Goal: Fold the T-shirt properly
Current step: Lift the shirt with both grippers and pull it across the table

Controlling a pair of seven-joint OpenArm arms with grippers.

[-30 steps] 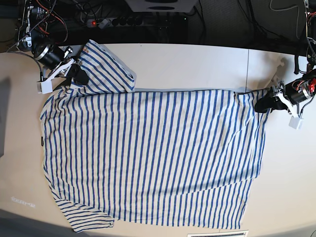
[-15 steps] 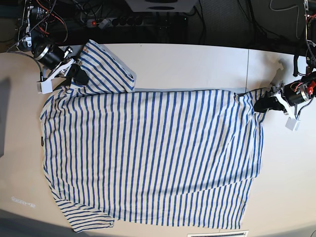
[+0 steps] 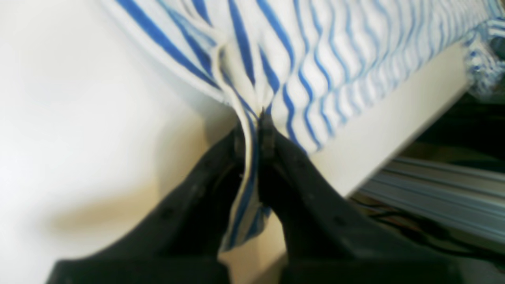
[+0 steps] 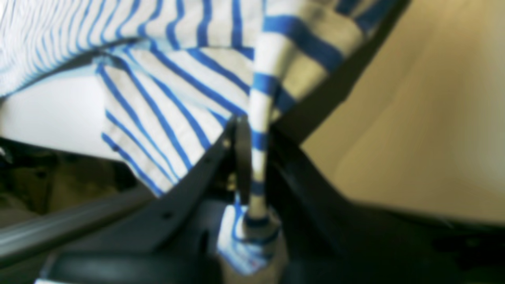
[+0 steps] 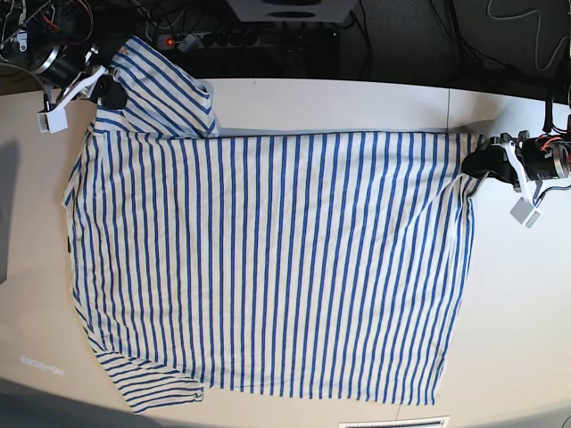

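Note:
The T-shirt (image 5: 268,259), white with narrow blue stripes, lies spread over the table with its far edge pulled taut. My right gripper (image 5: 103,86), at the far left of the base view, is shut on the shirt's far-left shoulder by the sleeve (image 5: 161,89); the pinched striped fabric (image 4: 258,157) shows between its fingers (image 4: 240,157). My left gripper (image 5: 477,160), at the right, is shut on the shirt's far-right corner; a fold of cloth (image 3: 248,157) runs between its black fingers (image 3: 268,134). A small dark label (image 5: 69,243) sits on the left edge.
The pale table (image 5: 357,102) has a seam on the right. Its far edge borders a dark area with cables and a power strip (image 5: 241,37). The shirt's near sleeve (image 5: 152,392) lies near the table's front edge.
Both grippers have lifted and moved toward the table's far edge with the shirt held. The far edge of the shirt has been pulled straight and the cloth has shifted farther away.

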